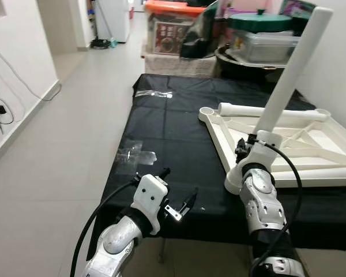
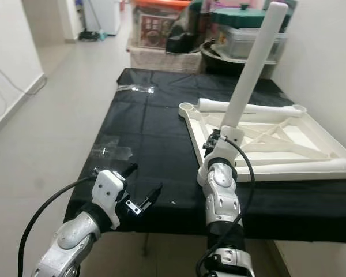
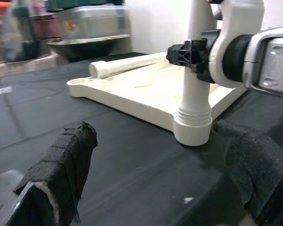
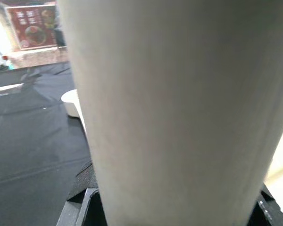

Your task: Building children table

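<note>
A white children's tabletop (image 1: 220, 145) lies upside down on the right of a black-covered table (image 1: 161, 133). One white table leg (image 1: 291, 69) stands in the tabletop's near left corner socket (image 3: 192, 133), leaning to the right. My right gripper (image 1: 245, 147) is shut on this leg just above its threaded base (image 3: 194, 112). The leg's shaft (image 4: 179, 108) sits close before the right wrist camera. A second white leg (image 1: 271, 111) lies across the tabletop's far side. My left gripper (image 1: 179, 187) hovers open over the table's front edge, left of the socket, with nothing between its fingers (image 3: 66, 160).
Clear plastic wrappers (image 1: 135, 154) (image 1: 153, 93) lie on the black cloth. Storage boxes (image 1: 173, 29) and a green-lidded container (image 1: 259, 34) crowd the far end. A white wall runs along the right. Tiled floor (image 1: 69, 133) stretches to the left, with cables (image 1: 0, 109) on the left wall.
</note>
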Available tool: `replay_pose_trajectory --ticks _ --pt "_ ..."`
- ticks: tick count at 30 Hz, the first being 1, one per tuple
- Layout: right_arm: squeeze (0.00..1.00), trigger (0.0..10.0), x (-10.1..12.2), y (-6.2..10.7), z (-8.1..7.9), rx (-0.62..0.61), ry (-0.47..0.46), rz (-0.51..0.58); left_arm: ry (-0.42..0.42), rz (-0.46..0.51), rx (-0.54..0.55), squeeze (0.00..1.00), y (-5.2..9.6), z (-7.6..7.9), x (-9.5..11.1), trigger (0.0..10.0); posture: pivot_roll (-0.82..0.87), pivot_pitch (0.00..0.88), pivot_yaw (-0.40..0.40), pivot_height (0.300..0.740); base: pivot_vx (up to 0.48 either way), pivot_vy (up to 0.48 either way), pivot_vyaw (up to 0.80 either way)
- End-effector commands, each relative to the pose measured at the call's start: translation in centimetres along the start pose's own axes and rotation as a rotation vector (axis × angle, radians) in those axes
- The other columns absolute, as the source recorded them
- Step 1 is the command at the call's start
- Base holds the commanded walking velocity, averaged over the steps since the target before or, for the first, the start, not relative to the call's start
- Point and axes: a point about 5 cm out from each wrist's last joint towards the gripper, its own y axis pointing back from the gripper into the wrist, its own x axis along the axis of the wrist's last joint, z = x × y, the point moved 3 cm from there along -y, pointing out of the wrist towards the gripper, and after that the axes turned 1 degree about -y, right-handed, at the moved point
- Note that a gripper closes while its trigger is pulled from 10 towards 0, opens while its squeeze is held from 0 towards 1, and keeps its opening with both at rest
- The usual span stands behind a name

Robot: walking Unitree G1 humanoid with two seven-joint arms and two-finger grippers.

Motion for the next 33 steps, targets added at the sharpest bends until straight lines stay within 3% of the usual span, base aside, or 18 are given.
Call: replay_pose_trajectory --ticks 1,3,4,8,9,10,11,15,16,18,19,21,23,24,25,26,29,33 --pt "0.00 10.0 0.6 0.0 -0.6 0.022 -0.046 0.046 -0.010 -0.014 0.004 0.00 -0.1 0.0 -0.4 10.0 0.11 0.000 -0.086 0.740 0.000 0.000 0.00" --pt "0.00 10.0 0.9 0.0 -1.7 0.090 -0.060 0.072 -0.008 -0.014 0.003 0.00 -0.1 0.0 -0.4 10.0 0.11 0.000 -0.086 0.740 0.000 0.000 0.00" --pt "1.00 10.0 1.5 0.1 -2.2 0.139 -0.033 0.123 -0.007 -0.014 0.002 0.00 -0.1 0.0 -0.5 10.0 0.11 0.000 -0.087 0.740 0.000 0.000 0.00" --pt "1.00 10.0 2.5 -0.1 -1.4 0.199 0.056 0.231 -0.005 -0.013 0.001 0.00 -0.2 0.1 -0.5 10.0 0.11 0.000 -0.088 0.740 0.000 0.000 0.00" --pt "0.17 10.0 2.6 -0.3 -1.0 0.225 0.059 0.229 -0.005 -0.012 0.001 0.00 -0.2 0.1 -0.5 10.0 0.10 0.000 -0.088 0.740 0.000 0.000 0.00" --pt "0.00 10.0 2.9 -0.5 -0.6 0.259 0.053 0.231 -0.005 -0.012 0.000 0.00 -0.2 0.1 -0.5 10.0 0.10 0.000 -0.088 0.740 0.000 0.000 0.00" --pt "0.00 10.0 2.9 -0.5 -0.6 0.259 0.053 0.231 -0.005 -0.012 0.000 0.00 -0.2 0.1 -0.5 10.0 0.10 0.000 -0.088 0.740 0.000 0.000 0.00" --pt "0.00 10.0 3.0 -0.9 -0.5 0.545 -0.011 0.120 -0.003 -0.012 -0.004 0.00 -0.4 0.2 -0.5 10.0 0.10 0.000 -0.085 0.740 0.000 0.000 0.00" --pt "0.00 10.0 2.9 -0.6 -0.9 0.670 -0.018 0.067 -0.002 -0.011 -0.005 0.00 -0.4 0.2 -0.5 10.0 0.10 0.000 -0.084 0.740 0.000 0.000 0.00" --pt "0.00 10.0 2.9 -0.6 -0.9 0.670 -0.018 0.067 -0.002 -0.011 -0.005 0.00 -0.4 0.2 -0.5 10.0 0.10 0.000 -0.084 0.740 0.000 0.000 0.00" --pt "0.00 10.0 2.7 0.0 -1.3 0.805 0.000 0.018 -0.001 -0.010 -0.007 0.00 -0.4 0.3 -0.5 10.0 0.10 0.000 -0.084 0.740 0.000 0.000 0.00" --pt "0.00 10.0 2.7 0.0 -1.3 0.805 0.000 0.018 -0.001 -0.010 -0.007 0.00 -0.4 0.3 -0.5 10.0 0.10 0.000 -0.084 0.740 0.000 0.000 0.00" --pt "0.00 10.0 2.3 1.5 -2.3 1.089 0.039 -0.085 -0.001 -0.006 -0.011 0.00 -0.5 0.3 -0.4 10.0 0.11 0.000 -0.095 0.740 0.000 0.000 0.00" --pt "0.00 10.0 2.3 1.5 -2.3 1.089 0.039 -0.085 -0.001 -0.006 -0.011 0.00 -0.5 0.3 -0.4 10.0 0.11 0.000 -0.095 0.740 0.000 0.000 0.00" --pt "0.00 10.0 2.0 2.3 -2.9 1.213 0.063 -0.125 -0.001 -0.005 -0.015 0.00 -0.5 0.4 -0.4 10.0 0.11 0.000 -0.095 0.740 0.000 0.000 0.00" --pt "0.00 10.0 2.0 2.3 -2.9 1.213 0.063 -0.125 -0.001 -0.005 -0.015 0.00 -0.5 0.4 -0.4 10.0 0.11 0.000 -0.095 0.740 0.000 0.000 0.00" --pt "0.00 10.0 1.7 3.8 -4.7 1.429 0.052 -0.178 -0.004 -0.005 -0.027 0.00 -0.5 0.6 -0.4 10.0 0.13 0.000 -0.109 0.740 0.000 0.000 0.00" --pt "0.00 10.0 1.9 4.4 -5.5 1.508 0.051 -0.182 -0.004 -0.005 -0.028 0.00 -0.5 0.6 -0.4 10.0 0.13 0.000 -0.108 0.740 0.000 0.000 0.00"
